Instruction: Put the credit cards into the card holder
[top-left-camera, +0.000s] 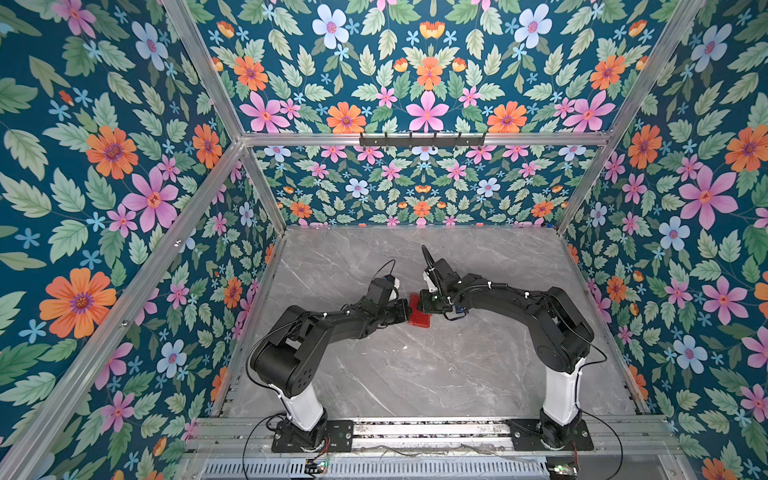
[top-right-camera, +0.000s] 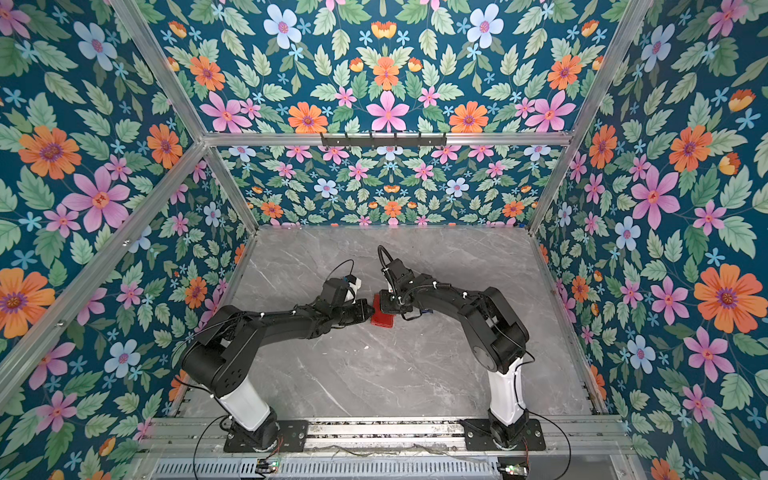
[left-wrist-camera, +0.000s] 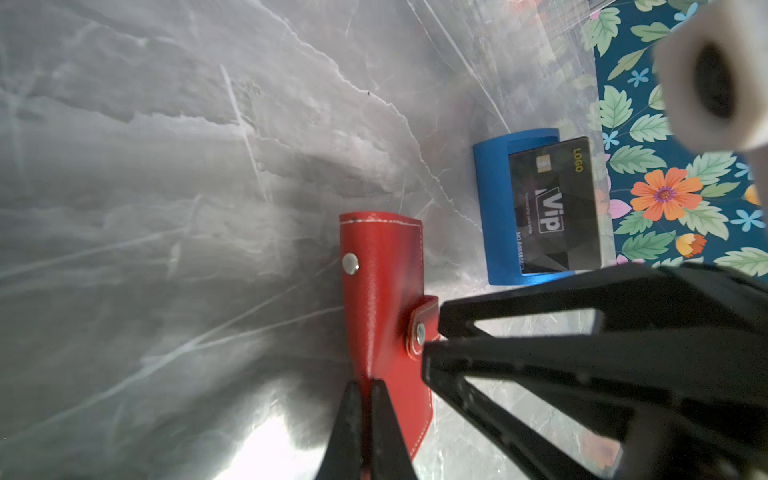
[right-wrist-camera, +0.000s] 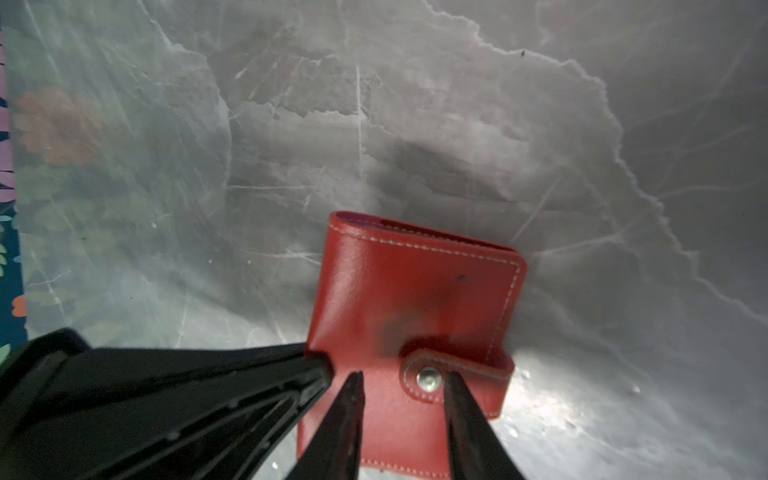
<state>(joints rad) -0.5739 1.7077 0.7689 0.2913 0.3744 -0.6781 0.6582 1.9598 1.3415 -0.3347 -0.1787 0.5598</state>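
Left claw: clenched on a thin edge of the red card holder, pinching the cover.
Right claw: released, jaws apart on either side of the snap on the tab strap.
Card holder: sits on the grey bench at the centre of the frame in both top views, between the two claws.
Handling: likely light and floppy, with leather-look covers that bend rather than resist. The stitched edge and the strap look like the surest holds, and the smooth face may slip.
Strap: a bare stud shows on one cover away from the tab's snap, so it looks undone. Whether the covers have parted cannot be told.
Axis: in a top view the holder's long side runs roughly up the frame, slightly tilted. The strap end faces the right claw.
Black VIP card: stiff, thin and slick. It leans lengthwise in the blue stand beyond the holder, near the flowered wall.
Other cards: none visible.
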